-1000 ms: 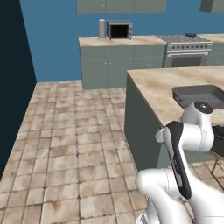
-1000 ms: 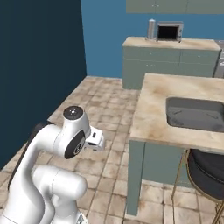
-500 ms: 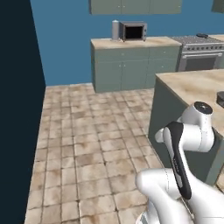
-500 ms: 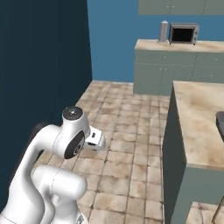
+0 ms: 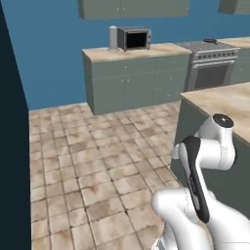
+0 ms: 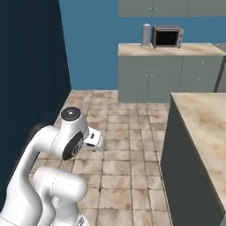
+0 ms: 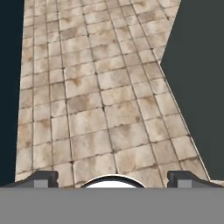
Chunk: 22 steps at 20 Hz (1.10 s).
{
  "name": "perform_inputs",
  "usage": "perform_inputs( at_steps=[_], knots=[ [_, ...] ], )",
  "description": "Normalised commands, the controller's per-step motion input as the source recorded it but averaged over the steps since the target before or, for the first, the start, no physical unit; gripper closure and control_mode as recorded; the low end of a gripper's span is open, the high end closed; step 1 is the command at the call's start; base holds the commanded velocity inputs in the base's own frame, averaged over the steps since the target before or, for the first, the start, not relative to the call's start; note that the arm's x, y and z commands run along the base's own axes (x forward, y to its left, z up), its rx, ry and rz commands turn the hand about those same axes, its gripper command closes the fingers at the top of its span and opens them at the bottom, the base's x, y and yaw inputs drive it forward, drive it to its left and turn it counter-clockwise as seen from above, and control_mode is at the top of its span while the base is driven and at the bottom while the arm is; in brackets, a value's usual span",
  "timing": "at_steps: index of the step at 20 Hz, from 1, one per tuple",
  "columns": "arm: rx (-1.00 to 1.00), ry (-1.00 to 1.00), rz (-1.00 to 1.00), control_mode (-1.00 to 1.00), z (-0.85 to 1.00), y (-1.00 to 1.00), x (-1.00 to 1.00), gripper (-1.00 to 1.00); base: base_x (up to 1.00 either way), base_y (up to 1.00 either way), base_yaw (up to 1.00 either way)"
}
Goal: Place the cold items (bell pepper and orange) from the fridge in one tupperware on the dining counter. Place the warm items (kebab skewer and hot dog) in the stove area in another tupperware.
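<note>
My gripper (image 7: 112,176) is open and holds nothing. Its two dark fingertips (image 7: 42,178) stand wide apart over the tiled floor (image 7: 96,100). From the right base camera, the hand (image 6: 94,140) sits folded close to the arm and low over the floor. The dining counter (image 5: 220,100) has a beige stone top and a dark green side, and it lies to my right (image 6: 204,120); its dark side (image 7: 197,83) runs along the right of the hand view. The stove (image 5: 211,62) stands at the far right of the back wall. The bell pepper, orange, kebab skewer, hot dog and tupperware are out of view.
A back counter (image 5: 136,73) with green cabinets carries a microwave (image 5: 134,38) and a grey canister (image 6: 146,34). A tall dark panel (image 6: 26,70) closes off the left side. Open tiled floor (image 5: 97,166) stretches between the panel and the dining counter.
The dining counter has slid to the right, so the base has moved left. The dining counter's dark tray and the stool have left the frame. The arm's pose and the open gripper are unchanged.
</note>
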Motion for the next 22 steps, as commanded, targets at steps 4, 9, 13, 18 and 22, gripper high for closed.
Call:
perform_inputs(
  at_steps=[4, 9, 13, 18, 22],
  knots=[
    [0.00, 0.00, 0.00, 1.00, 0.00, 0.00, 0.00, -1.00, 1.00, 0.74, -0.40],
    [0.00, 0.00, 0.00, 1.00, 0.00, 0.00, 0.00, -1.00, 1.00, 0.99, -0.44],
    [0.00, 0.00, 0.00, 1.00, 0.00, 0.00, 0.00, -1.00, 1.00, 1.00, -0.40],
    [0.00, 0.00, 0.00, 1.00, 0.00, 0.00, 0.00, -1.00, 1.00, 1.00, -0.39],
    [0.00, 0.00, 0.00, 1.00, 0.00, 0.00, 0.00, -1.00, 1.00, 1.00, -0.38]
  ],
)
